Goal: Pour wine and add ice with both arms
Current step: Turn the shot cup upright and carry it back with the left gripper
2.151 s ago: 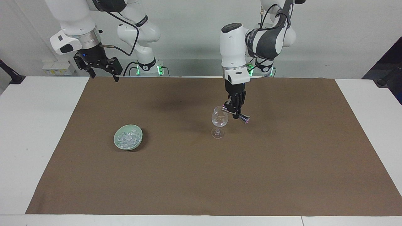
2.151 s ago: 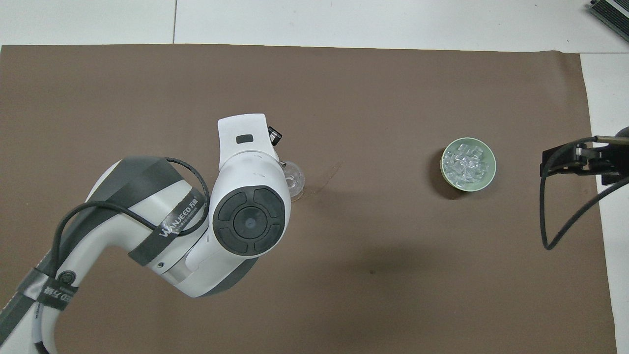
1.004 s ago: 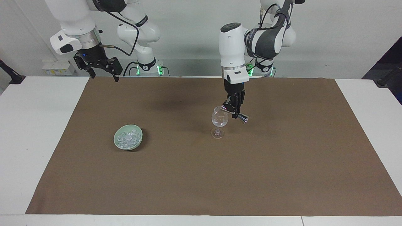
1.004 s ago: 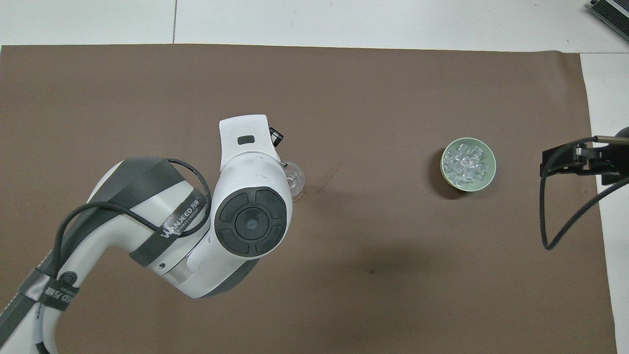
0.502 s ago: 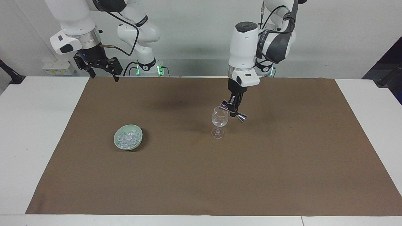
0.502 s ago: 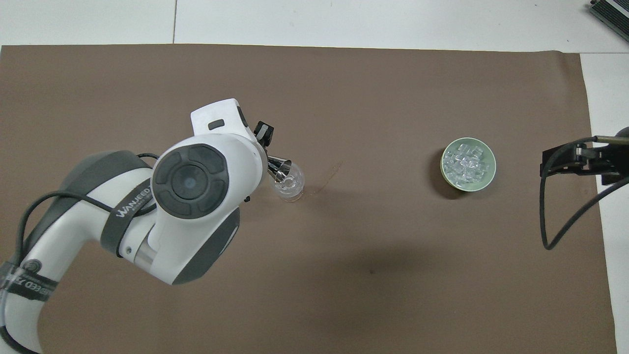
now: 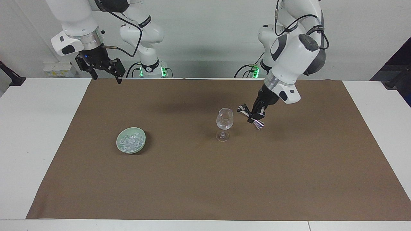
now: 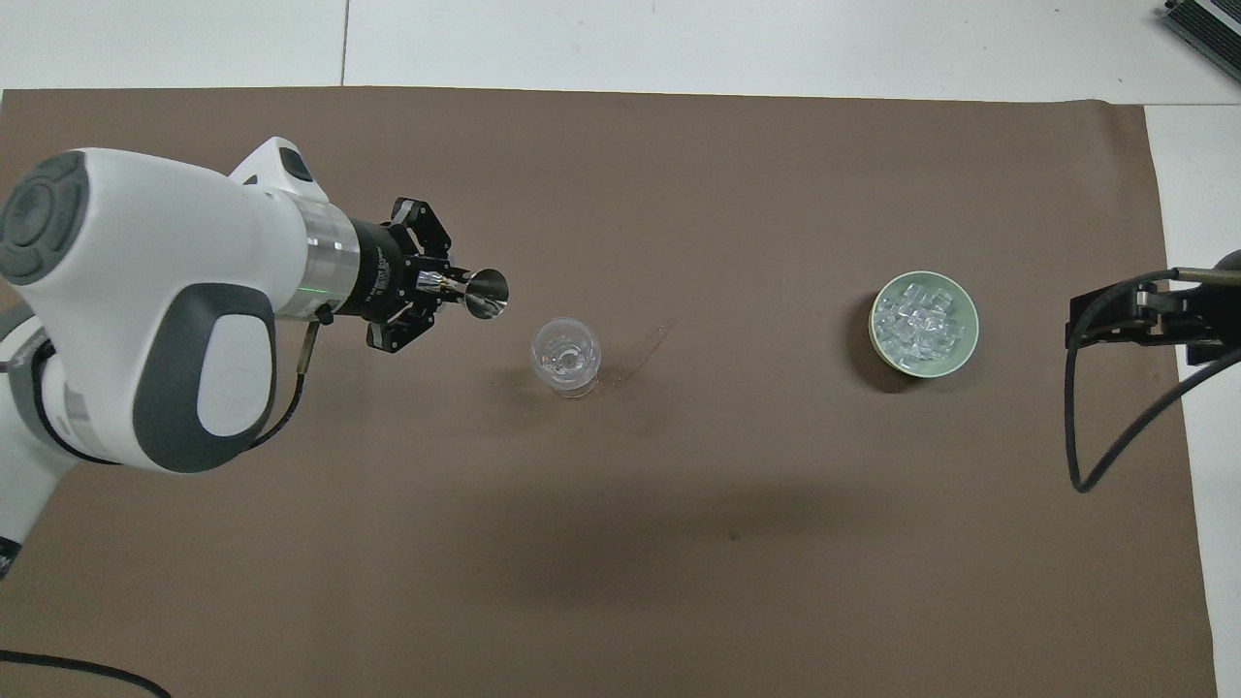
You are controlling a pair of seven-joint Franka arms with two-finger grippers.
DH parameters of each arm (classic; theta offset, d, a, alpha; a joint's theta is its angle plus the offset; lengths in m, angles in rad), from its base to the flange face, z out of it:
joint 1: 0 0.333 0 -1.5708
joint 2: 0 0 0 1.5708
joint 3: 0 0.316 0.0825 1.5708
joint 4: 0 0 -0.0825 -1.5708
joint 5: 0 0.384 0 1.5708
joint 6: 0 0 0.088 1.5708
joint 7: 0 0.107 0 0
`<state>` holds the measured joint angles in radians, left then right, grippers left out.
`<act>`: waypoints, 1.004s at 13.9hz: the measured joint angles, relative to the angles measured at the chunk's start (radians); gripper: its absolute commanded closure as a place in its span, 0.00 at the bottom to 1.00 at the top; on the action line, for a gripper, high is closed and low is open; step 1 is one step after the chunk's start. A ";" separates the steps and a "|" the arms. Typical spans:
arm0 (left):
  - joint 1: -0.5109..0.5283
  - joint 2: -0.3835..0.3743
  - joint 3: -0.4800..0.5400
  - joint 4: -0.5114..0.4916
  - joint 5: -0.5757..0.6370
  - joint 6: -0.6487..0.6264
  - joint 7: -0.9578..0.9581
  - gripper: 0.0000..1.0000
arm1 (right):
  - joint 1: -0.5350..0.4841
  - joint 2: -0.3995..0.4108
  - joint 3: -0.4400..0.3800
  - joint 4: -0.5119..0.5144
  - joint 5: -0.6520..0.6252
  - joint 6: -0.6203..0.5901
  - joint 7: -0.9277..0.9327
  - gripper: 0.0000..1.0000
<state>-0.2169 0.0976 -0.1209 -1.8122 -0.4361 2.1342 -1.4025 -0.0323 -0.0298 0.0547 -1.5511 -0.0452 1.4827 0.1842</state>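
Note:
A clear wine glass (image 7: pixel 224 123) (image 8: pixel 565 356) stands upright near the middle of the brown mat; no wine shows in it. My left gripper (image 7: pixel 254 115) (image 8: pixel 441 284) hangs beside the glass, toward the left arm's end, shut on a small metal jigger (image 7: pixel 251 117) (image 8: pixel 484 293) that lies tilted and clear of the rim. The ice (image 7: pixel 130 141) (image 8: pixel 919 322) is heaped in a pale green bowl (image 7: pixel 117 141) (image 8: pixel 972 330) toward the right arm's end. My right gripper (image 7: pixel 107 78) (image 8: pixel 1081 323) waits open and empty, high over the mat's side edge at that end.
The brown mat (image 7: pixel 205 179) covers most of the white table (image 7: pixel 32 134). A black cable (image 8: pixel 1115 427) hangs from the right wrist over the mat's edge. A faint streak (image 8: pixel 648 349) marks the mat beside the glass.
My left arm has swung away from the glass toward its own end, carrying the jigger off the rim and turning its wrist sideways. The glass, bowl and right arm have stayed put.

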 measured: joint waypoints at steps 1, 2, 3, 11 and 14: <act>0.034 0.000 0.000 0.000 -0.071 -0.018 0.017 1.00 | 0.000 0.000 0.000 0.000 0.000 0.000 0.000 0.00; 0.072 0.000 0.000 -0.001 -0.144 -0.039 0.031 1.00 | 0.000 0.000 0.000 0.000 0.000 0.000 0.000 0.00; 0.111 0.002 0.001 -0.003 -0.208 -0.066 0.045 1.00 | 0.000 0.000 0.000 0.000 0.000 0.000 0.000 0.00; 0.374 0.124 0.002 -0.094 -0.620 -0.132 0.260 1.00 | 0.000 0.000 0.000 -0.001 0.000 0.003 -0.005 0.00; 0.400 0.138 0.002 -0.139 -0.680 -0.101 0.264 1.00 | 0.000 -0.004 0.000 -0.038 0.000 0.086 -0.020 0.00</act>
<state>0.1833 0.2360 -0.1187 -1.9510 -1.1163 2.0327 -1.1387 -0.0323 -0.0340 0.0546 -1.5891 -0.0451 1.5689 0.1639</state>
